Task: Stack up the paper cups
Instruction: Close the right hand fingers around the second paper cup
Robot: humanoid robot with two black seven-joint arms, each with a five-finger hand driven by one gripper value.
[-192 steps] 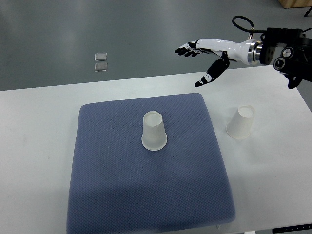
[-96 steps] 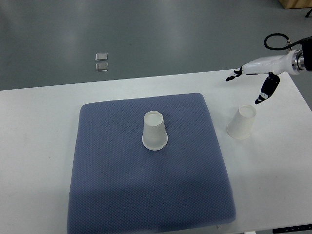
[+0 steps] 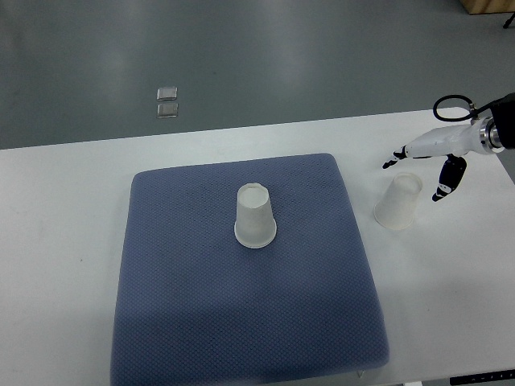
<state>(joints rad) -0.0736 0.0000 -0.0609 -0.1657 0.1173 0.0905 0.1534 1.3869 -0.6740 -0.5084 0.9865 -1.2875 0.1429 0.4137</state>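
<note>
- The step in hand is judged to be the reach for the loose cup [image 3: 399,203], which stands on the bare white worktop [image 3: 451,281] at about 3 o'clock from the blue mat [image 3: 201,322], just off its right edge.
- The right hand [image 3: 430,161] is seen at the 1 o'clock side of that cup, close above its upper end; its fingers [image 3: 393,160] are spread and released, the thumb hanging down beside the cup, and nothing is grasped.
- The left hand is not in view.
- The loose cup is placed upside down: the wide rim rests on the worktop and the closed base faces up. Its long axis appears to lean toward 1 o'clock, though part of that lean may come from the camera angle.
- The second cup [image 3: 255,215] is also inverted, near the middle of the mat, its long axis close to upright, its base toward the camera.
- For a good grasp, the fingers and thumb are best brought down on opposite sides of the cup wall, below the base and across the long axis, so that the paper is held without being crushed.
- Light pressure is advised; a thin paper wall is expected to dent easily, and a dented rim would likely catch when nested.
- The cup is best lifted straight along its axis, carried toward 9 o'clock over the mat, kept inverted, and lowered with its open rim centred over the base of the second cup.
- A tilt during lowering is to be avoided, since the standing cup could be tipped.
</note>
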